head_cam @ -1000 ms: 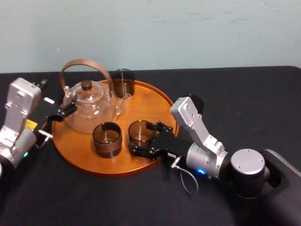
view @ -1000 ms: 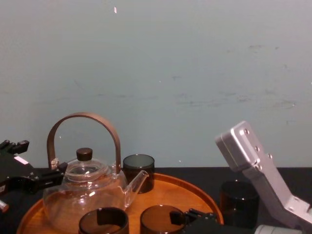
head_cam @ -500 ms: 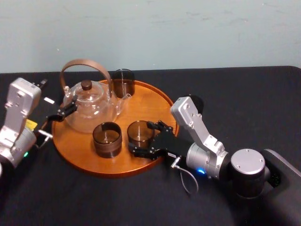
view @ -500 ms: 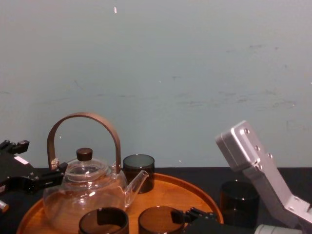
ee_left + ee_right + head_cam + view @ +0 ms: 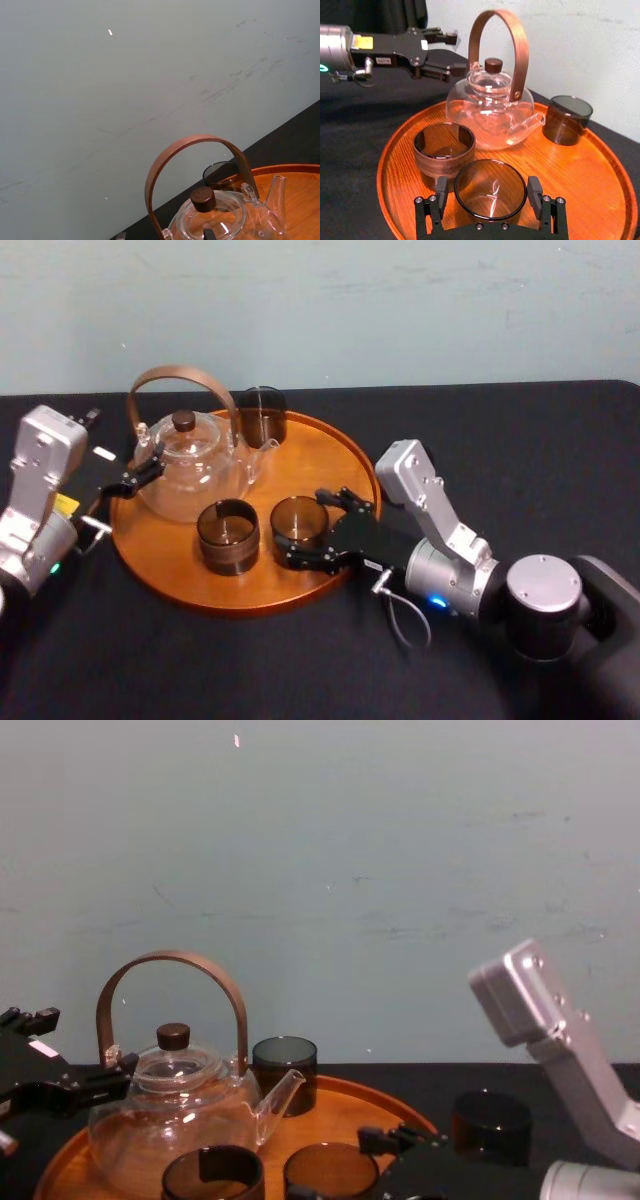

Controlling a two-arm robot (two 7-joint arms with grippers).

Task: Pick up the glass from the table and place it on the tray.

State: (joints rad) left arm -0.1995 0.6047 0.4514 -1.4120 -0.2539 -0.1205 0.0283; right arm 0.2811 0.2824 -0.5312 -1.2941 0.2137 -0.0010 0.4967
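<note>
tray: orange-brown | table: matte black | glass: smoky brown | teapot: clear, brown handle | wall: pale teal

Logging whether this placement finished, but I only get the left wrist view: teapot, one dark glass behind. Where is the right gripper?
Observer: The right gripper, open, straddles a brown glass standing on the tray.
Operator: Any glass off the tray?
Observer: Yes, a dark glass stands on the table, right of the tray.
Operator: And the left gripper?
Observer: The left gripper sits open beside the teapot.
</note>
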